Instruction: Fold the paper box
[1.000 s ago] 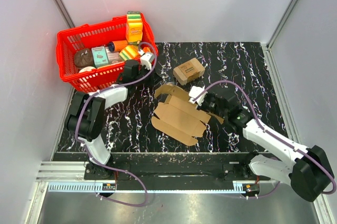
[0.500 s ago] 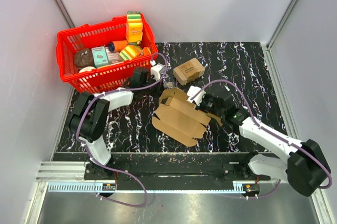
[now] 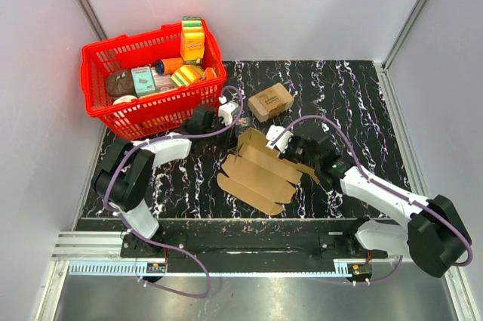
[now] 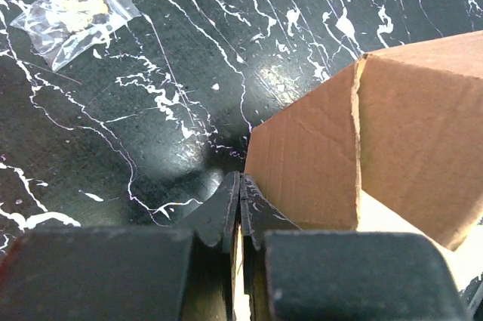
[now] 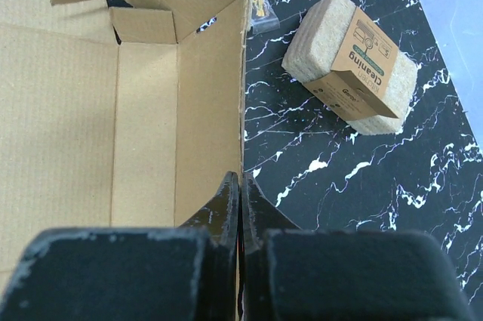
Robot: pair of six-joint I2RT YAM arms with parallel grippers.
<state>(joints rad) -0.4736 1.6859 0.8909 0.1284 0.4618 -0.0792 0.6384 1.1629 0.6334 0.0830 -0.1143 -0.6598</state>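
Paper box (image 3: 256,174) is lying opened out on the black marbled tabletop (image 3: 355,102), past the near right-hand corner of the red basket (image 3: 151,109) and a bit closer to the arm bases than the basket is. It's mostly flat, with the flaps on the side facing the basket tipped up.

Left tool (image 4: 238,200) sits on the side of the sheet closest to the basket. Its fingers are pressed together, and it looks like they've nipped the corner of a raised flap. Right tool (image 5: 240,192) is on the far side of the sheet from the basket, fingers squeezed onto the edge of a standing wall panel.

There's also a cardboard-wrapped sponge pack (image 5: 351,60) just right of the basket's right end, and a little clear plastic baggie (image 4: 72,7) lying between the basket and the cardboard.
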